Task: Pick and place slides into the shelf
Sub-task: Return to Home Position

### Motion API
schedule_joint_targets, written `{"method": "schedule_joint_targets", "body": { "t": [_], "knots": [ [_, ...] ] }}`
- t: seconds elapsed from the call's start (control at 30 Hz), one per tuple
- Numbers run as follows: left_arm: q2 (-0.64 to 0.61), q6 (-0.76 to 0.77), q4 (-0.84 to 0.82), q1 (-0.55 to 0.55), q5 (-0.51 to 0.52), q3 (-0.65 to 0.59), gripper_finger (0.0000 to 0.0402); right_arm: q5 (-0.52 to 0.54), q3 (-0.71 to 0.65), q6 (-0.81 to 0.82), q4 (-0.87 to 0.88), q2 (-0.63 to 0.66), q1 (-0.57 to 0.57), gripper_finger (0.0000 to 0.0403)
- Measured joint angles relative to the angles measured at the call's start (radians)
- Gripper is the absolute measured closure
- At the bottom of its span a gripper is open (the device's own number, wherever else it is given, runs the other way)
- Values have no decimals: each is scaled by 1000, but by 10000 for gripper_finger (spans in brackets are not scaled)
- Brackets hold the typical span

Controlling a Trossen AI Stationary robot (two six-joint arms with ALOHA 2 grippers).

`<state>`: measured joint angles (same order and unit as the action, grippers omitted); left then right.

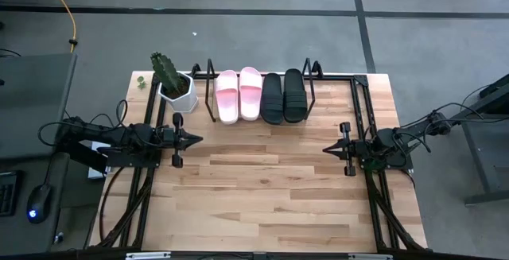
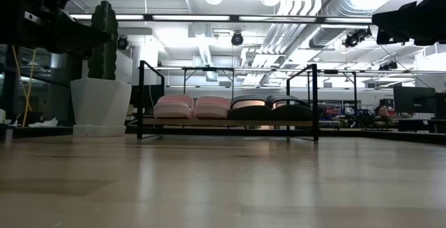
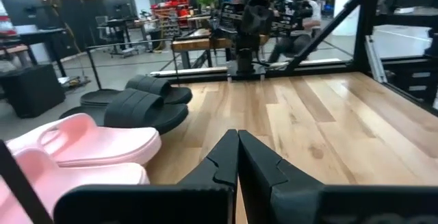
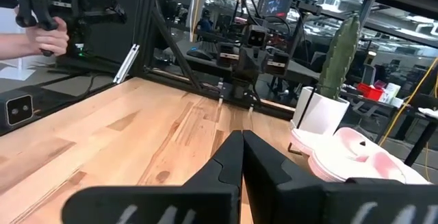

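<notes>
Slides point(image 1: 253, 93), all four, sit side by side on the shelf point(image 2: 315, 102) at the far edge of the worktop point(image 1: 262, 204). The pink pair point(image 1: 229, 97) is nearer the plant pot point(image 1: 180, 93), and the black pair point(image 1: 283, 96) sits right against them on the other side. From where I stand the job looks done bar the parking. The left pincer point(image 1: 195, 139) hangs over its own side of the worktop, fingers pressed together on nothing. The right pincer point(image 1: 328, 149) mirrors it opposite, likewise closed and empty, the two tips facing each other and well apart. To finish cleanly I'd draw each arm straight back toward its own base, clear of the shelf's wire frame and the pot. I'd leave the fingers together so nothing snags.
</notes>
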<state>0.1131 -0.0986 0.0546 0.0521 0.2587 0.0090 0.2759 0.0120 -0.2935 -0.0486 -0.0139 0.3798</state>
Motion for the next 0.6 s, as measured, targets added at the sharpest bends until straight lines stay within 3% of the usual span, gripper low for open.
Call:
{"method": "schedule_joint_targets", "body": {
  "t": [0.6],
  "knots": [
    [0,-2,1,0,6,0,401,4,0,1,0,-1,0,403]
  ]
}}
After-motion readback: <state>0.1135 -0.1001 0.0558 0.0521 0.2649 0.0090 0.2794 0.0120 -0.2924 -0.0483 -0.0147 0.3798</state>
